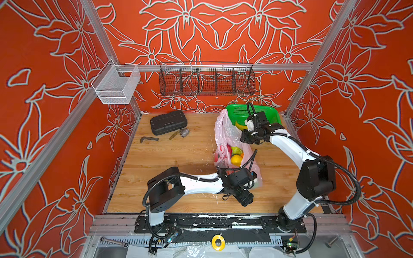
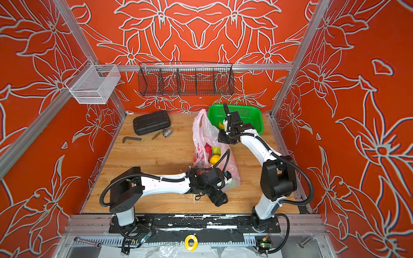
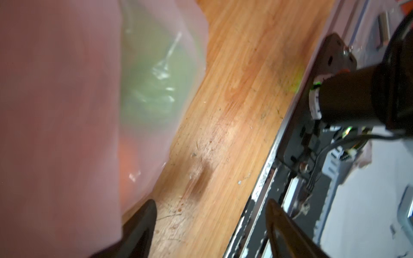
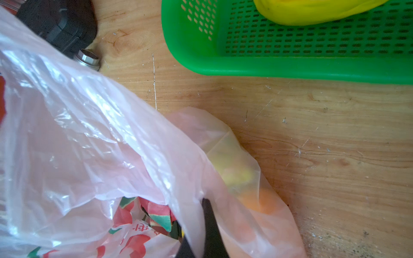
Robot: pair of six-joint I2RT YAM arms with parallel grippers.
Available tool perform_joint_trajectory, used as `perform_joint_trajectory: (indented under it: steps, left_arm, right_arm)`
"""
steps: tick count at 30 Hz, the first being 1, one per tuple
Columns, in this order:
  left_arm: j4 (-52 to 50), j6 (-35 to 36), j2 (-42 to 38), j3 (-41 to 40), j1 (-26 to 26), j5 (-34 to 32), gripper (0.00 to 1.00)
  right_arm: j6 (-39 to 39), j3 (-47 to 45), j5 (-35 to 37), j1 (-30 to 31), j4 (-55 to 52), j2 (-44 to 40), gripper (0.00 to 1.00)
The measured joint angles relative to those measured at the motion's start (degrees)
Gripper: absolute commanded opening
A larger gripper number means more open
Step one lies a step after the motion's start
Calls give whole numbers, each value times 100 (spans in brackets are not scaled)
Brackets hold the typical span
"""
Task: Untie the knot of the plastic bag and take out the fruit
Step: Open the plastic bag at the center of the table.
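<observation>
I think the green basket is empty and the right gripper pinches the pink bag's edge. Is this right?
Not quite: the green basket holds a yellow fruit, as the right wrist view shows. The right gripper does pinch the pink bag's edge.

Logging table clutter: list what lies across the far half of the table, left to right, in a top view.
bent hex key → metal fitting → plastic bag → green basket

The blurred plastic bag [image 3: 55, 100] veils a green fruit [image 3: 152, 67]; the frame edge cuts off the yellow fruit [image 4: 312, 11].
</observation>
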Motion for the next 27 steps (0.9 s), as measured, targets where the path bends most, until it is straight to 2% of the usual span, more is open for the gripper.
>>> perform_joint_trajectory:
  steps: [5,10,18,22,24,27]
  left_arm:
    - [20,-33,-927,-337,-20,-433,99]
    - [50,-107,-1996,-411,59,-820,97]
    - [-68,-400,-2579,-476,407,-1126,97]
    - [-564,-1080,-2664,-284,973,-1421,97]
    - [-940,-1537,-2612,-31,1513,-1458,98]
    - [-1231,-1904,-2409,247,2050,-1484,97]
  right_arm:
    - [-11,-4,-33,-28,116,-2,0]
    - [-31,-85,-96,-28,251,-61,0]
    - [-98,-221,-133,-28,310,-190,0]
    - [-105,-472,-136,-28,407,-431,0]
    - [-105,-645,-140,-28,439,-636,0]
    - [-105,-973,-186,-26,566,-1021,0]
